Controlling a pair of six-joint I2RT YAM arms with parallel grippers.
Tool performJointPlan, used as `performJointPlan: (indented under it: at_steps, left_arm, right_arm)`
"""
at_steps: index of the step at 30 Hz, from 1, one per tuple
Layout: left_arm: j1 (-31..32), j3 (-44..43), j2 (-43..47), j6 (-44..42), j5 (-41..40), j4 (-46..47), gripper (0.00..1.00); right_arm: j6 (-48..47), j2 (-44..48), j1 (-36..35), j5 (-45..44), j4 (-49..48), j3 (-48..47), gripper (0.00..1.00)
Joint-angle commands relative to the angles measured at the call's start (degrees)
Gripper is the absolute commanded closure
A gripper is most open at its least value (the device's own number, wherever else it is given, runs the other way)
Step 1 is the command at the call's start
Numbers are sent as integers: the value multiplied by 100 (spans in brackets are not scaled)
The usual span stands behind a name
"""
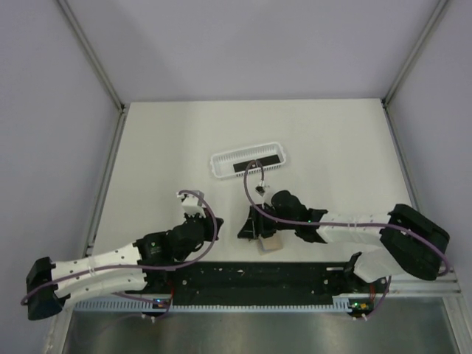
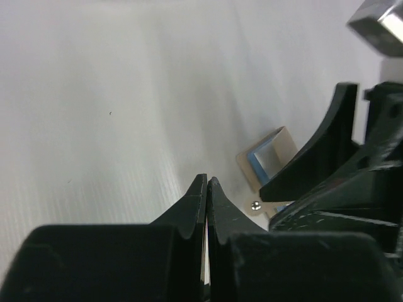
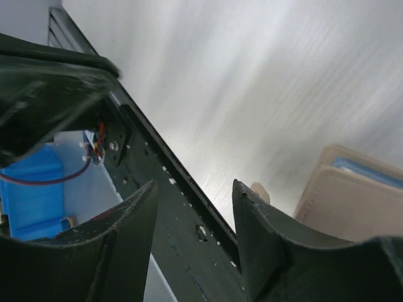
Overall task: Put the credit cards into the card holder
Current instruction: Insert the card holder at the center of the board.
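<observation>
A black credit card [image 1: 257,162] lies in the white basket [image 1: 221,168] at mid-table. The tan card holder [image 1: 270,244] sits near the front edge, its mouth showing a blue lining [image 2: 269,157]. My right gripper [image 1: 251,225] hangs just left of the card holder [image 3: 352,211], open [image 3: 194,189], with nothing between its fingers. It points left and down, toward the left gripper. My left gripper [image 1: 203,221] is further left, shut [image 2: 206,179] and empty, facing the card holder and the right gripper's fingers [image 2: 321,148].
A black perforated rail [image 1: 251,276] runs along the table's near edge between the arm bases. Grey walls and metal frame posts enclose the table on the left, right and back.
</observation>
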State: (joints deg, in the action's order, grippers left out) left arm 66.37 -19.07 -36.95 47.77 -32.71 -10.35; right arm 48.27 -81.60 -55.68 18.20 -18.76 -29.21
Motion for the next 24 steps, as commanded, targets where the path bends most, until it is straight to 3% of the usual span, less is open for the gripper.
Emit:
performJointPlan:
  at_steps: [1, 4, 7, 10, 12, 19, 24]
  left_arm:
    - [-19, -316, -233, -364, -122, 296, 100]
    - [-19, -474, -505, -487, -69, 419, 100]
    - [-19, -571, -708, -549, 19, 604, 100]
    - [-19, -650, -884, -611, 133, 797, 100]
    - [-19, -721, -1033, -628, 186, 850, 100]
    - [-19, -914, -1314, -751, 397, 982, 100]
    - [-19, -984, -1473, -918, 642, 1245, 100]
  right_arm:
    - [-739, 1162, 31, -885, 968, -480, 49]
    - [-986, 1813, 48, -1991, 2154, -559, 53]
    - [-1021, 2200, 84, -2837, 2947, -524, 69]
    - [-995, 2237, 136, -3006, 3194, -375, 88]
    - [-934, 2106, 136, -2849, 3116, -252, 95]
    - [-890, 1201, 136, -1681, 2202, -23, 100]
    - [-942, 567, 119, -1767, 2473, -225, 100]
